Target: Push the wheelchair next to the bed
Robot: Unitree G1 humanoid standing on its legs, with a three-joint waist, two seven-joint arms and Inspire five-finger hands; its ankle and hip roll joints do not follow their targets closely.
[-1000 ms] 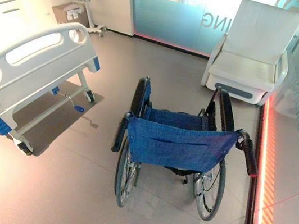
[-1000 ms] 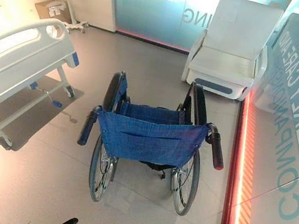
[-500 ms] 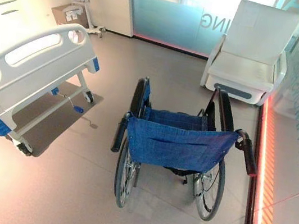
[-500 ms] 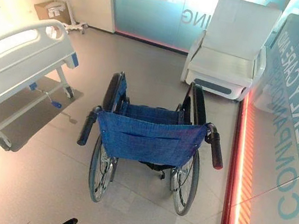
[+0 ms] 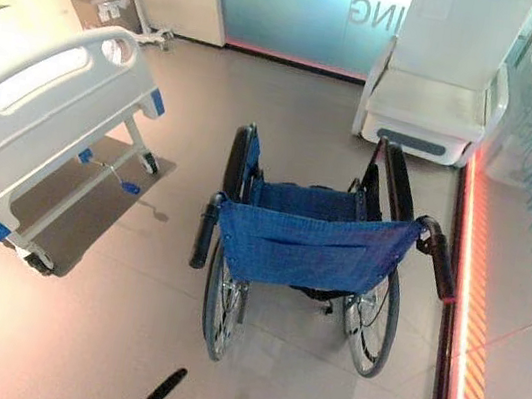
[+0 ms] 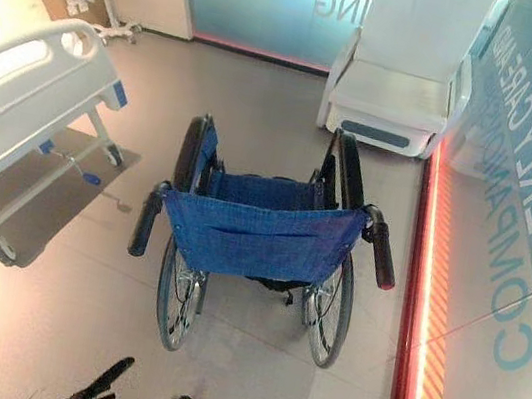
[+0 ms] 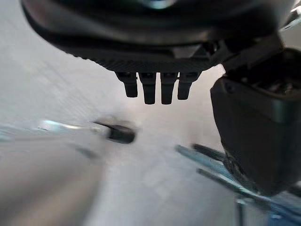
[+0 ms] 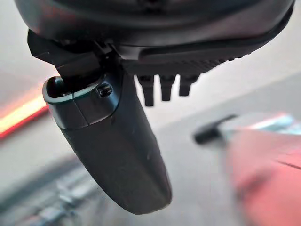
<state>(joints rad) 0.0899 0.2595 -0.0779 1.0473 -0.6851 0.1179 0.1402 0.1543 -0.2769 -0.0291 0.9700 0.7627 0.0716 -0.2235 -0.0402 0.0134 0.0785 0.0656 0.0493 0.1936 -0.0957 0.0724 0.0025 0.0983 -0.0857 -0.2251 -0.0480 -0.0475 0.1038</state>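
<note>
1. The floor (image 5: 122, 339) is pale grey and smooth, and it carries everything in the room.
2. A wheelchair (image 5: 313, 253) with a blue seat and back stands on the floor near its middle, its back toward the camera.
3. A white bed (image 5: 38, 138) stands on the floor at the left side, well apart from the wheelchair, on small wheels.
4. A white armchair (image 5: 434, 95) stands at the far side, beside the right wall.
5. A glowing red strip (image 5: 464, 322) runs along the floor's right edge.
</note>
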